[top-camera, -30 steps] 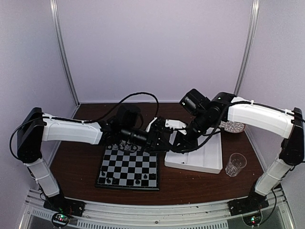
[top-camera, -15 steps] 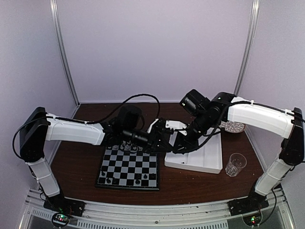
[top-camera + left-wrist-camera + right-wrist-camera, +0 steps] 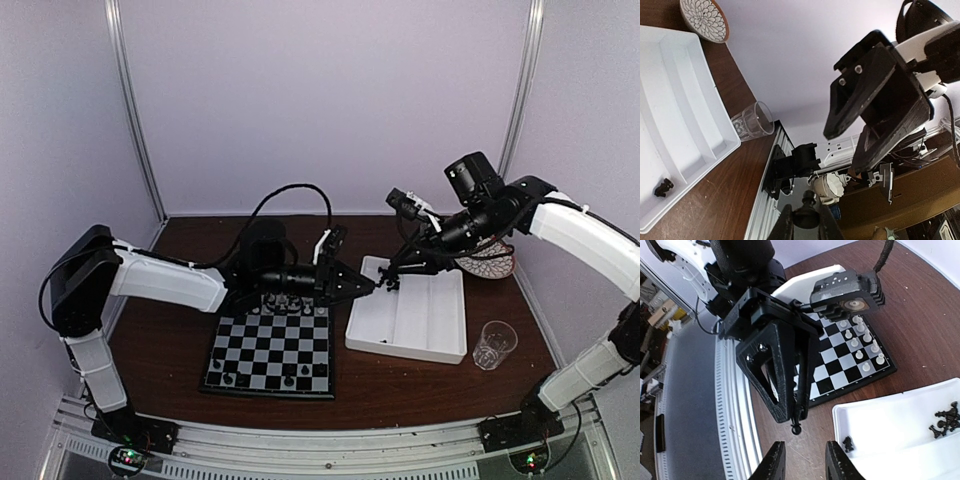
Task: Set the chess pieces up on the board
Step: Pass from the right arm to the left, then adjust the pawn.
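My left gripper (image 3: 371, 287) clamped the black piece (image 3: 796, 429) at its tips, up between board (image 3: 268, 356) and tray (image 3: 404, 350); right gripper (image 3: 803, 460) faced it, jaws apart, empty. I read that as a hand-off, the left arm reaching the board better.

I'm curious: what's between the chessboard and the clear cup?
The white divided tray lies between the board and the cup, as the top view shows.
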